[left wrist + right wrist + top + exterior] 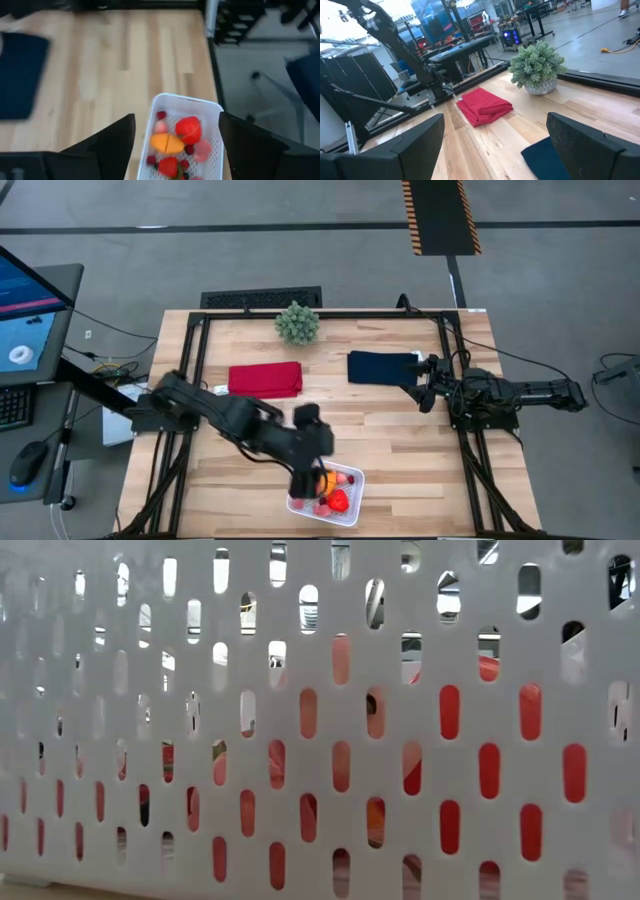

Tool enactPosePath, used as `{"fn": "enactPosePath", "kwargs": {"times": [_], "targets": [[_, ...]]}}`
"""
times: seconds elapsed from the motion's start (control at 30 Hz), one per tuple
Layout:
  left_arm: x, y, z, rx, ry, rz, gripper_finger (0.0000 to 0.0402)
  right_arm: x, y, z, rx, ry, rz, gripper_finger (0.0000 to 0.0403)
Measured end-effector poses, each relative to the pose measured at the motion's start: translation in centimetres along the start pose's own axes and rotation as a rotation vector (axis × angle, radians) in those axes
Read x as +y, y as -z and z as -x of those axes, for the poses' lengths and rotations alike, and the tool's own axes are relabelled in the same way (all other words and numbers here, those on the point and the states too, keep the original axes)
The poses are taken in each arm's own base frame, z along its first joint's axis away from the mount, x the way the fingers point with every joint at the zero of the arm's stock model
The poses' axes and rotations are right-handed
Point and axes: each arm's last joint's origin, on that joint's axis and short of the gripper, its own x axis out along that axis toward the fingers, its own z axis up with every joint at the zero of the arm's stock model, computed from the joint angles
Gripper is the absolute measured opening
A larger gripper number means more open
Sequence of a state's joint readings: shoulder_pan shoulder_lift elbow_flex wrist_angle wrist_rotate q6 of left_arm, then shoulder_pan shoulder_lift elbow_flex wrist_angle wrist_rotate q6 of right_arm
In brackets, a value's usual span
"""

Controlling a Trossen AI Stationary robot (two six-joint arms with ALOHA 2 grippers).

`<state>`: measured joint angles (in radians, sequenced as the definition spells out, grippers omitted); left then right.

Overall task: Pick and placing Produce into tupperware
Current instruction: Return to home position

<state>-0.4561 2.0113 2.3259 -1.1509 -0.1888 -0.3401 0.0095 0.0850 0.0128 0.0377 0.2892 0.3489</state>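
The white tupperware point(352, 480) stands near the table's front edge. It holds the produce: a red pepper-like piece point(189, 129), an orange piece point(166, 143), a strawberry point(168, 165), a pinkish piece point(202, 148) and small dark red cherries point(161, 115). My left gripper point(305, 478) hangs open above the tupperware's left side, tilted downward, with nothing between its fingers point(120, 135). In the low view the tupperware's perforated wall point(320, 720) fills the picture, with red shapes behind the slots. My right gripper point(425, 385) waits open at the table's right side.
A folded red cloth point(265, 378) and a folded navy cloth point(383, 366) lie across the table's far half. A bushy green plant point(297, 322) stands at the far edge. Bare wood point(390, 440) lies between the cloths and the tupperware.
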Motion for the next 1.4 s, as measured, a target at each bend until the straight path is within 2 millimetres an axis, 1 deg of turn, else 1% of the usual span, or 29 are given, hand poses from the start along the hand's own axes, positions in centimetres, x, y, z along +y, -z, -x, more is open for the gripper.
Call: {"fn": "enactPosePath", "kwargs": {"times": [0.07, 0.17, 0.27, 0.37, 0.43, 0.53, 0.6, 0.7, 0.77, 0.8, 0.87, 0.97, 1.07, 1.1, 1.13, 1.17, 1.23, 1.27, 1.3, 1.4], "targets": [[0.5, 0.0, 1.9, -0.028, -0.025, 0.060, 0.0276, 0.0, 0.0, 0.0, 0.000, 0.000, 0.000, 0.0374], [0.8, -0.4, 4.7, -0.126, -0.057, 0.003, 0.0269, 0.0, 0.0, 0.0, -0.001, 0.000, 0.000, 0.0374], [1.3, -0.5, 7.4, -0.191, -0.085, 0.013, 0.0264, 0.0, 0.0, 0.0, 0.000, 0.000, 0.000, 0.0374], [1.6, -0.9, 10.9, -0.312, -0.007, 0.046, 0.0261, 0.0, 0.0, 0.0, 0.000, 0.000, 0.000, 0.0374], [1.3, -0.8, 13.3, -0.370, 0.086, 0.010, 0.0260, 0.0, 0.0, 0.0, 0.000, 0.000, 0.000, 0.0374], [1.2, -0.2, 15.9, -0.397, 0.178, -0.042, 0.0257, 0.0, 0.0, 0.0, 0.000, 0.000, 0.000, 0.0374], [1.6, 0.4, 17.5, -0.409, 0.175, -0.041, 0.0256, 0.0, 0.0, 0.0, 0.000, 0.000, 0.000, 0.0374], [2.5, 1.5, 20.6, -0.469, 0.147, -0.036, 0.0251, 0.0, 0.0, 0.0, 0.000, 0.000, 0.000, 0.0374], [3.1, 2.6, 21.9, -0.478, 0.159, -0.048, 0.0238, 0.0, 0.0, 0.0, 0.000, 0.000, 0.000, 0.0374], [3.3, 3.2, 22.1, -0.474, 0.155, -0.052, 0.0226, 0.0, 0.0, 0.0, 0.000, 0.000, 0.000, 0.0374], [3.7, 4.8, 22.0, -0.461, 0.147, -0.061, 0.0192, 0.0, 0.0, 0.0, 0.000, 0.000, 0.000, 0.0374], [4.4, 7.3, 21.9, -0.521, 0.156, -0.061, 0.0121, 0.0, 0.0, 0.0, 0.000, 0.000, 0.000, 0.0374], [5.4, 10.8, 21.7, -0.609, 0.171, -0.013, 0.0040, 0.0, 0.0, 0.0, 0.000, 0.000, 0.000, 0.0374], [5.8, 11.9, 21.5, -0.652, 0.187, 0.012, 0.0021, 0.0, 0.0, 0.0, 0.000, 0.000, 0.000, 0.0374], [6.2, 13.1, 21.3, -0.689, 0.197, 0.019, 0.0012, 0.0, 0.0, 0.0, 0.000, 0.000, 0.000, 0.0374], [6.6, 14.3, 21.0, -0.732, 0.200, -0.013, 0.0010, 0.0, 0.0, 0.0, 0.000, 0.000, 0.000, 0.0374], [7.3, 16.5, 20.2, -0.807, 0.206, -0.155, 0.0006, 0.0, 0.0, 0.0, 0.000, 0.000, 0.000, 0.0374], [7.7, 17.8, 19.7, -0.817, 0.223, -0.201, 0.0004, 0.0, 0.0, 0.0, 0.000, 0.000, 0.000, 0.0374], [8.0, 18.9, 19.2, -0.820, 0.250, -0.211, 0.0002, 0.0, 0.0, 0.0, 0.000, 0.000, 0.000, 0.0374], [9.1, 21.9, 18.1, -0.832, 0.321, -0.127, 0.0002, 0.0, 0.0, 0.0, 0.000, 0.000, 0.000, 0.0374]]}}
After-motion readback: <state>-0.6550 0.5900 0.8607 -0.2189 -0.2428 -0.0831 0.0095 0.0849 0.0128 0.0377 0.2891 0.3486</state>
